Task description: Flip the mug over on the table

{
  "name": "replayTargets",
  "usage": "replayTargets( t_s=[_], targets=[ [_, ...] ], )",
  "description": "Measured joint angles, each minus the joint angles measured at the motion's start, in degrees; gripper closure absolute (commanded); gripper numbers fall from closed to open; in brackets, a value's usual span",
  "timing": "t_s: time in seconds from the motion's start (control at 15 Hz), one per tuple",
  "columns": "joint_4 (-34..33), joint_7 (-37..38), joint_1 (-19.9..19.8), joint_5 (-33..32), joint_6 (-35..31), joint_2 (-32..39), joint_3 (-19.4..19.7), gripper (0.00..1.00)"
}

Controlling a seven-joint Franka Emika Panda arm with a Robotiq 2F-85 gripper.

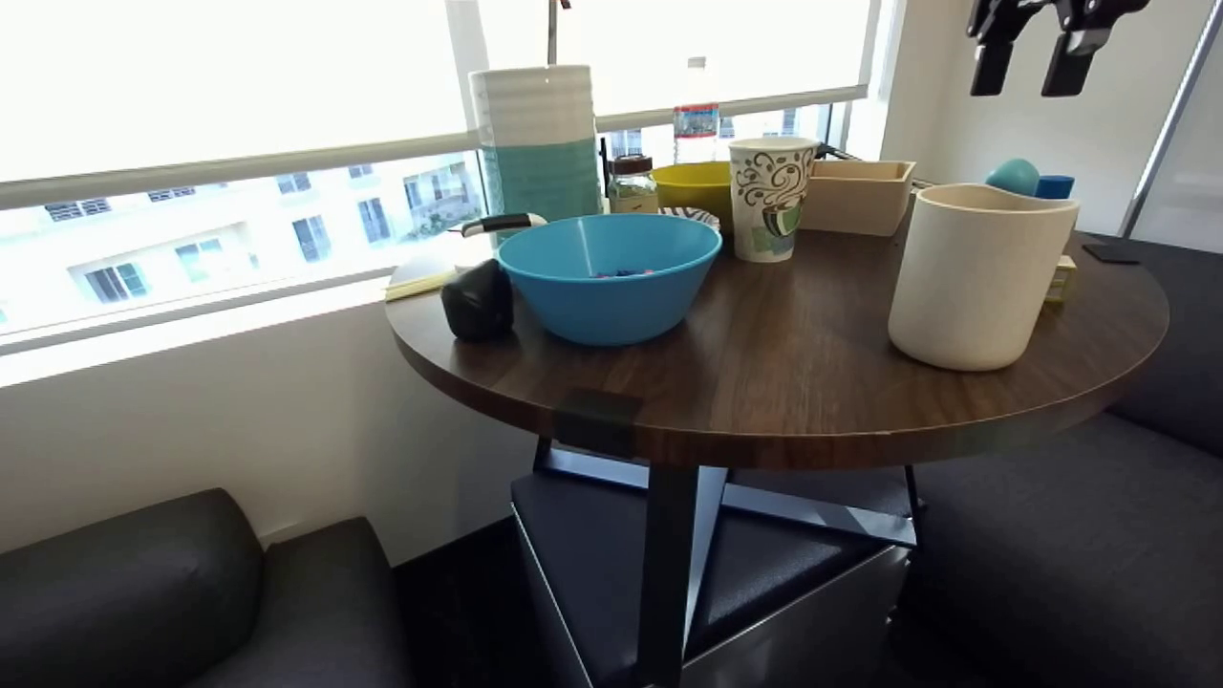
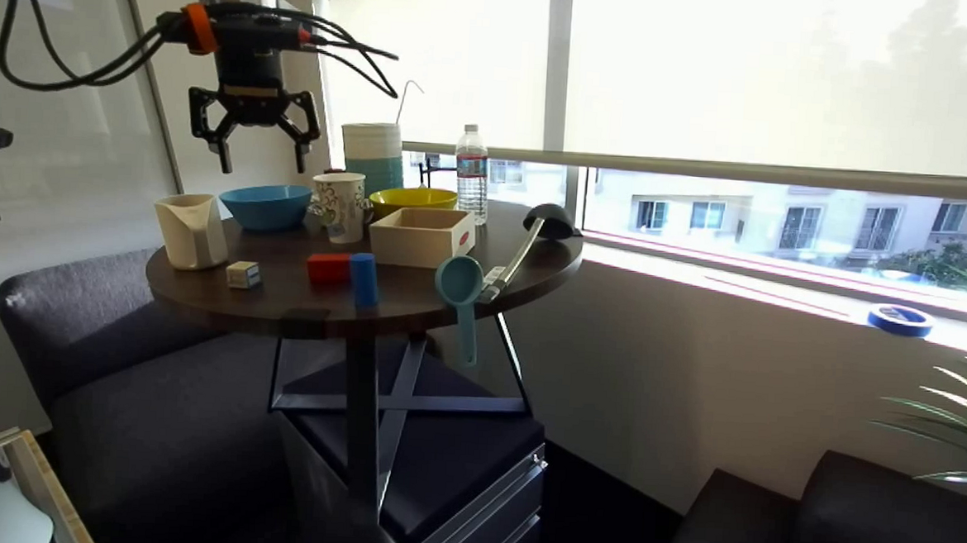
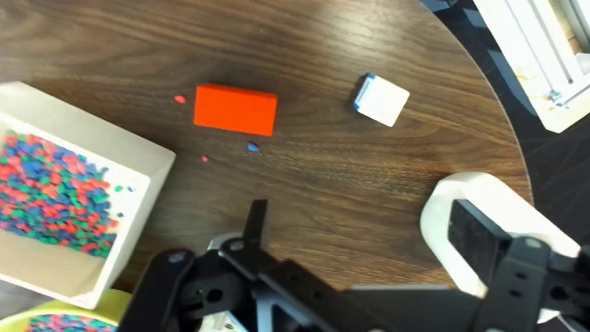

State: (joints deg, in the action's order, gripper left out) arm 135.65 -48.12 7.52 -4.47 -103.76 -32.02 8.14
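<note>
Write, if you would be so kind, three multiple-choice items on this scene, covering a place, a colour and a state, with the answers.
1. Where does the mug stand?
a) on the windowsill
b) inside the yellow bowl
c) on the table

2. What colour is the oblong block in the wrist view?
a) red
b) green
c) black

3. What is the state of the tool?
a) shut on the mug
b) open, holding nothing
c) shut on the bottle

Right letters:
1 c, as both exterior views show its base on the wood.
2 a, as its top face shows bright red.
3 b, as its fingers stand apart with nothing between them.
</note>
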Motion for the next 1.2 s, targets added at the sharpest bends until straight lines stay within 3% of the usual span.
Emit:
replayTargets(
  t_s=[0.2,0.6,0.93,1.2],
  targets=[
    [0.99,-3.72,2.73,2.33,0.03,0.08,-0.78,0.0],
    [0.99,-4.77,2.13,3.13,0.03,0.14,-0.77,0.0],
    [1.31,-13.97,3.93,12.29,-0.44,0.03,-0.03,0.0],
    [4.66,-22.48,4.44,18.88,-5.08,-0.11,0.35,0.0]
  ],
)
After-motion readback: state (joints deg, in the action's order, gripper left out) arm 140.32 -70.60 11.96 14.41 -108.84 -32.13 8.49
